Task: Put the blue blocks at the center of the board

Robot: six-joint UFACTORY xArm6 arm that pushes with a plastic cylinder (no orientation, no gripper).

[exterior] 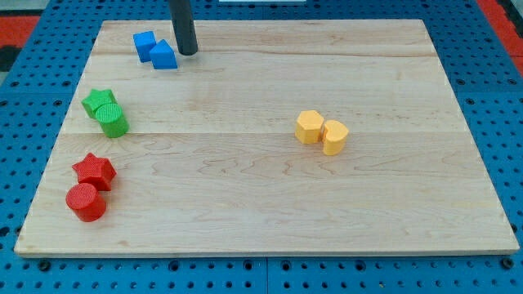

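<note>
Two blue blocks are sitting near the board's top-left corner, touching each other. The blue cube-like block is lying further toward the view's left and top; the blue wedge-shaped block is resting against its lower right side. Both are lying well apart from the board's center, up toward the view's top left.

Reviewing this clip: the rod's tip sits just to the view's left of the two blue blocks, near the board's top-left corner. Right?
Not quite. In the camera view my tip sits just to the view's right of the two blue blocks, not their left. They are indeed near the board's top-left corner.
</note>
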